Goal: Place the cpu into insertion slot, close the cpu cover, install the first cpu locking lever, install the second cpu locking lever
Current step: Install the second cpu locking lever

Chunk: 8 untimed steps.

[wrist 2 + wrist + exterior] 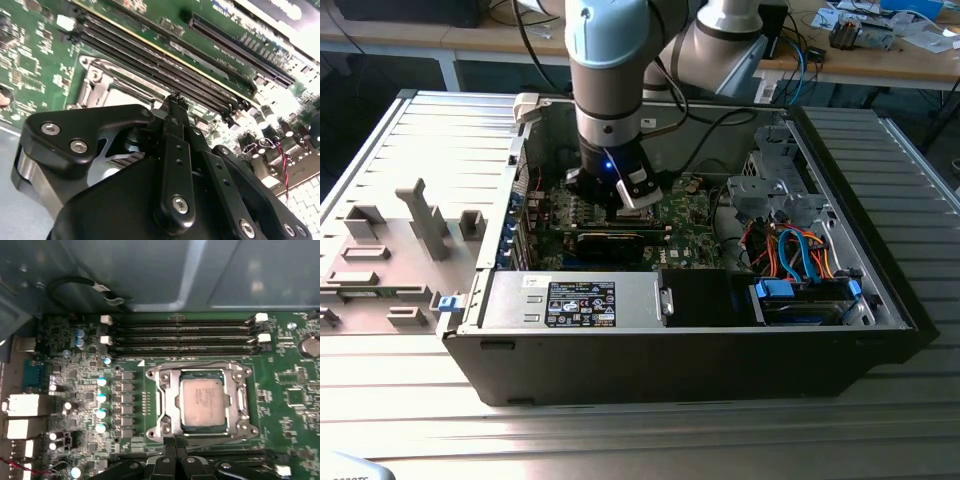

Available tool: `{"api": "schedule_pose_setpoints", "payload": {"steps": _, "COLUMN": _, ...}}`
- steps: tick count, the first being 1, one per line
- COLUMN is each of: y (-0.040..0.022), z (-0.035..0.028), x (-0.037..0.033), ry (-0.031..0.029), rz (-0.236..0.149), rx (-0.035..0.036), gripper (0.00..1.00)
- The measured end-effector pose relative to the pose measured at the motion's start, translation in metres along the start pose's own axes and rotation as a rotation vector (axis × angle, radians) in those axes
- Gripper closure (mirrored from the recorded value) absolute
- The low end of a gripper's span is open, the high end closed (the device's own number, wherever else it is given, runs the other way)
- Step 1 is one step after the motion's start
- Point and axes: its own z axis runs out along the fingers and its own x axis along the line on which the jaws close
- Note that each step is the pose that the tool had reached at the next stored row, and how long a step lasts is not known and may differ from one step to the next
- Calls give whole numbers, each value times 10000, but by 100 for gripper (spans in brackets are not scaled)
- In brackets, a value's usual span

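The silvery-grey cpu [202,400] lies flat in the insertion slot [200,429] on the green board. The silver cpu cover [167,405] lies down around it, framing the chip. A thin wire lever [195,363] runs along the frame's side nearest the memory slots. My gripper [176,444] is shut, its two black fingertips pressed together right at the frame's opposite edge; they pinch nothing. In the second wrist view the gripper [175,100] hovers just beside the cover [92,85]. In the exterior view the gripper [632,197] reaches down inside the open computer case.
Long black memory slots [185,337] run beside the socket, and blue-topped capacitors [101,405] stand on another side. In the exterior view a black card [610,243], a labelled power supply [580,300], cables [800,250] and the case walls [520,170] surround the arm.
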Motion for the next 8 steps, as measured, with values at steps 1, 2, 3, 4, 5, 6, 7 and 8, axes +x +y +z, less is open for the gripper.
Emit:
{"api": "schedule_pose_setpoints", "payload": {"steps": 1, "y": -5, "z": 13, "x": 29, "ry": 3, "rz": -8, "rx": -72, "gripper": 89}}
{"api": "schedule_pose_setpoints", "payload": {"steps": 2, "y": -10, "z": 25, "x": 55, "ry": 7, "rz": -16, "rx": -156, "gripper": 89}}
{"api": "schedule_pose_setpoints", "payload": {"steps": 3, "y": -18, "z": 37, "x": 74, "ry": 11, "rz": -27, "rx": -272, "gripper": 89}}
{"api": "schedule_pose_setpoints", "payload": {"steps": 4, "y": -23, "z": 44, "x": 83, "ry": 14, "rz": -36, "rx": -349, "gripper": 89}}
{"api": "schedule_pose_setpoints", "payload": {"steps": 5, "y": -31, "z": 47, "x": 90, "ry": 18, "rz": -41, "rx": -424, "gripper": 89}}
{"api": "schedule_pose_setpoints", "payload": {"steps": 6, "y": -44, "z": 49, "x": 101, "ry": 22, "rz": -44, "rx": -546, "gripper": 89}}
{"api": "schedule_pose_setpoints", "payload": {"steps": 7, "y": -55, "z": 50, "x": 108, "ry": 25, "rz": -50, "rx": -638, "gripper": 89}}
{"api": "schedule_pose_setpoints", "payload": {"steps": 8, "y": -95, "z": 61, "x": 116, "ry": 33, "rz": -76, "rx": -770, "gripper": 89}}
